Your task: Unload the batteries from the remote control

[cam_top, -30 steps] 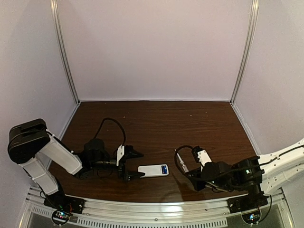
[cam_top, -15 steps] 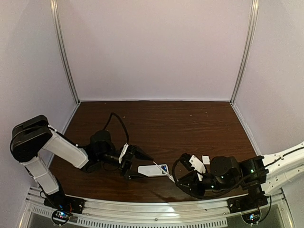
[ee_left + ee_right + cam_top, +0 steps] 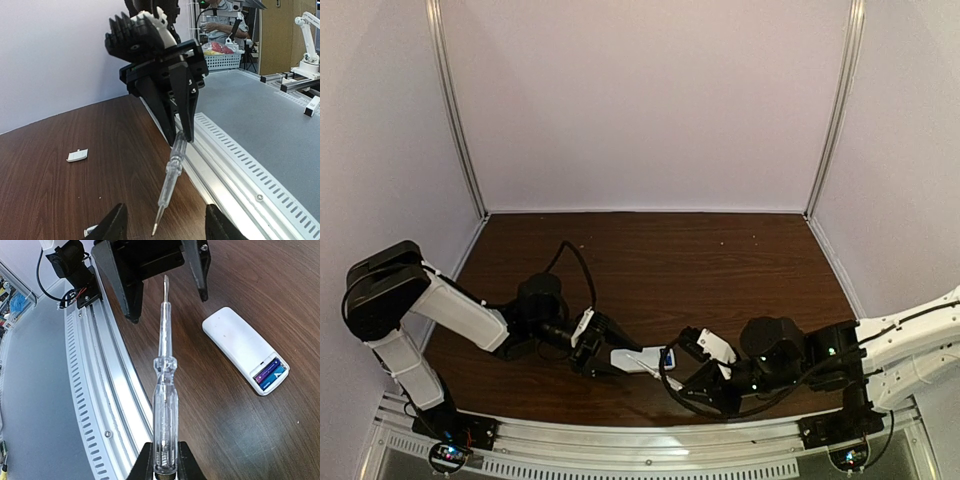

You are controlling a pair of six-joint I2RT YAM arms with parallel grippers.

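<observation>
Clamping the screwdriver by its clear handle, right gripper points the blade forward, likely to hand it over. The batteries lie exposed in the remote control, flat on the worktop right of the blade. Left gripper, jaws apart, sits just past the tip, probably to take the screwdriver.

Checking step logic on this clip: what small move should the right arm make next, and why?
Probably move the screwdriver tip on between the left gripper's open fingers, to hand it over. The right gripper is shut on it, the batteries sit exposed, and the tip points past the remote, not at them.
</observation>
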